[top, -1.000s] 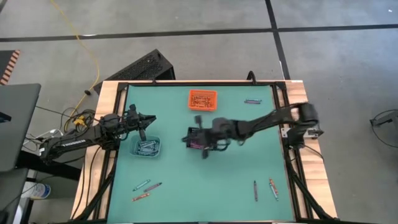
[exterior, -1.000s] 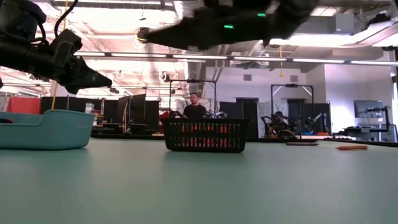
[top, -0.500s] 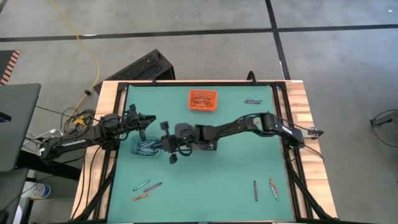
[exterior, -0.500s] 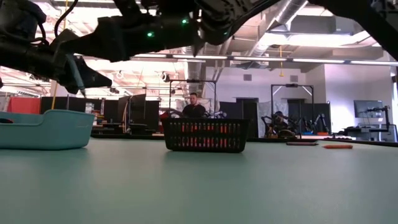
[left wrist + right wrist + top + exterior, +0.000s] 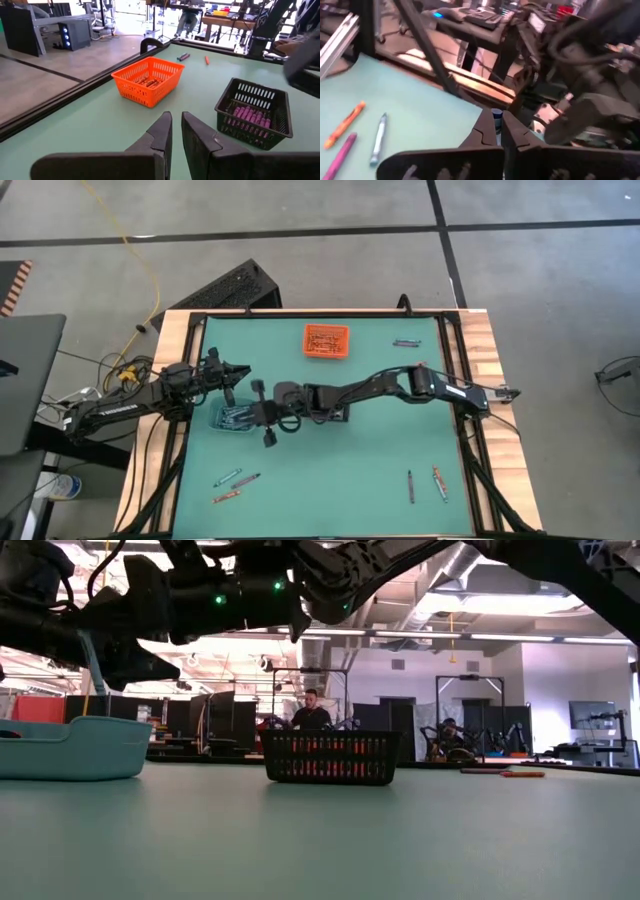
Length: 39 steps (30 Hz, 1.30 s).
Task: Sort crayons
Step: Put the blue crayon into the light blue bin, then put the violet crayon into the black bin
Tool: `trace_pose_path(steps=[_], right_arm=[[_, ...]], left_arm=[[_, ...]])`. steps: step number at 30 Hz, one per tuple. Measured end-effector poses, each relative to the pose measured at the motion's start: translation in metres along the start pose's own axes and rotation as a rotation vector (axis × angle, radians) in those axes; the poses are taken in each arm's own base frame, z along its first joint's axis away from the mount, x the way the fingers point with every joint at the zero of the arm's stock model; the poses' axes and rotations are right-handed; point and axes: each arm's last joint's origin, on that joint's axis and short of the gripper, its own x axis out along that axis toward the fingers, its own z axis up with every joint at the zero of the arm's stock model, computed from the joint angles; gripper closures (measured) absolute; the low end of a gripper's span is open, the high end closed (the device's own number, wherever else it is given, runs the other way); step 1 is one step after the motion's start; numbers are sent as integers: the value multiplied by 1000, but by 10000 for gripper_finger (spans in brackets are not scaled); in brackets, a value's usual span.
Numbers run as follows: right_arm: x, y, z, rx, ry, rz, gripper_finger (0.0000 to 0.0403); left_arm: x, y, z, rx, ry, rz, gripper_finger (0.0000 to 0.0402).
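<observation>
Now the right gripper, left of centre in the high view, pinches a blue crayon above the teal bin; the delivery step seems in hand, and next it should release over the bin. Just left, the left gripper waits, nearly closed, empty. Loose crayons lie lower left.

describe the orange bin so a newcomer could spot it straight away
Start at the green table in the high view and go to its far edge, about midway along. The orange bin sits there alone, a small mesh basket with crayons inside. The teal bin sits further left, under the arms.
</observation>
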Motion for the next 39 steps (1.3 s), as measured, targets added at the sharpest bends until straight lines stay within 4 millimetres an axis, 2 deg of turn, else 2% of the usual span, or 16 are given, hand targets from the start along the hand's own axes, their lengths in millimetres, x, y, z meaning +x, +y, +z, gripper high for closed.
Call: trace_pose_path(steps=[5,16,20,24,28,33,36,39], right_arm=[[-1,-4,-2,75,13,-17,383],[-3,-8,-1,119,44,-17,296],[-6,-8,2,126,85,-5,261],[-15,-11,14,171,158,13,235],[-37,-17,35,239,301,37,226],[-82,-18,63,390,579,69,231],[-105,-5,73,483,758,87,237],[-129,20,77,566,976,105,242]], left_arm=[[0,0,0,0,0,0,373],[0,0,0,0,0,0,373],[0,0,0,0,0,0,373],[0,0,0,0,0,0,373],[0,0,0,0,0,0,373],[0,0,0,0,0,0,373],[0,0,0,0,0,0,373],[0,0,0,0,0,0,373]])
